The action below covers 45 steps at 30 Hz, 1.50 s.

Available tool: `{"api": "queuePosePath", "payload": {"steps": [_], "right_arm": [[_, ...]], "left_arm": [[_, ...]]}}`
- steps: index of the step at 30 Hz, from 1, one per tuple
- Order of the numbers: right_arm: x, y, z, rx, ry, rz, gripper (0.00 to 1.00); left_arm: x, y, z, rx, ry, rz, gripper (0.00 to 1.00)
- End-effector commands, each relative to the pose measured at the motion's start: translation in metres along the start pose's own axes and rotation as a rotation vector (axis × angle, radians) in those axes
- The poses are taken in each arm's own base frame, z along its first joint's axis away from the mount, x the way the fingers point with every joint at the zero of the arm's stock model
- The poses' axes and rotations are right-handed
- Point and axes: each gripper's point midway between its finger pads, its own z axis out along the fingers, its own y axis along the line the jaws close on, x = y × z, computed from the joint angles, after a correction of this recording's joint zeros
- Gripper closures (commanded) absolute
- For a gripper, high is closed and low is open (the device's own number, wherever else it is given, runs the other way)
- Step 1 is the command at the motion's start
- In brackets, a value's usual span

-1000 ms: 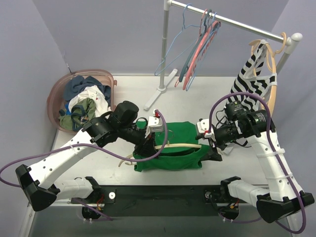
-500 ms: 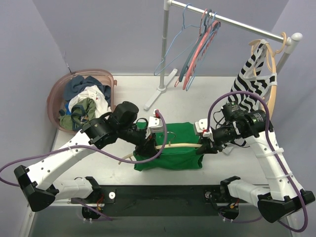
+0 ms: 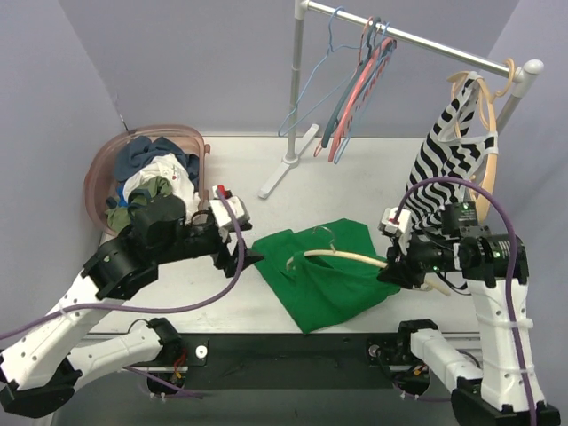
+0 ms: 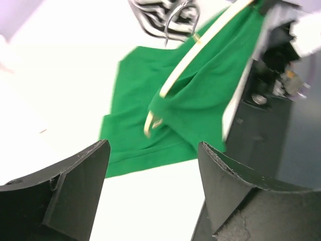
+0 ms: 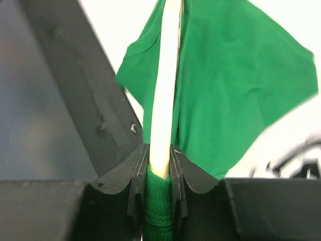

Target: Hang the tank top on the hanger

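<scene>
White arm links (image 3: 53,333), black joints (image 3: 155,222), looping purple cables (image 3: 441,181).

Tank top (image 3: 330,277) lies at centre of table (image 3: 240,173), my left gripper (image 3: 251,257) just beside its left edge, my right gripper (image 3: 387,273) at its right. Hanger (image 3: 346,256) runs through it into right gripper. Basket (image 3: 96,173) far left; rack (image 3: 417,40) behind, other top (image 3: 444,151) hanging at its right end.

Top camera hangs high over the near edge, looking down across the whole table (image 3: 337,182); left wrist camera looks past its own fingers (image 4: 65,201), standing off from tank top (image 4: 135,100) and hanger (image 4: 178,67); right wrist camera presses close on the same two.
</scene>
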Motion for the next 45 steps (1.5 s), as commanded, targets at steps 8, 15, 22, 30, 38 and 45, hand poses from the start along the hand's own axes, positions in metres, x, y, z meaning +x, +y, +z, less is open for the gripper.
{"api": "queuePosePath", "payload": {"steps": [8,15,22,30,38,45], "right_arm": [[-0.009,-0.036,-0.031,0.351,-0.228,0.325,1.00],[-0.027,-0.068,-0.072,0.628,-0.334,0.387,1.00],[-0.058,-0.105,-0.119,0.821,-0.451,0.407,1.00],[-0.105,-0.138,-0.182,1.002,-0.585,0.391,1.00],[-0.143,-0.163,-0.236,1.117,-0.676,0.345,1.00],[-0.147,-0.193,-0.259,1.175,-0.742,0.422,1.00]], "left_arm": [[0.034,0.009,-0.030,-0.143,-0.097,-0.063,0.18],[0.051,0.000,-0.038,-0.141,-0.143,-0.156,0.18],[0.059,-0.003,-0.047,-0.151,-0.174,-0.188,0.17],[0.062,-0.008,-0.052,-0.137,-0.201,-0.213,0.17],[0.062,-0.008,-0.051,-0.139,-0.211,-0.219,0.17],[0.060,-0.009,-0.045,-0.124,-0.223,-0.229,0.17]]}}
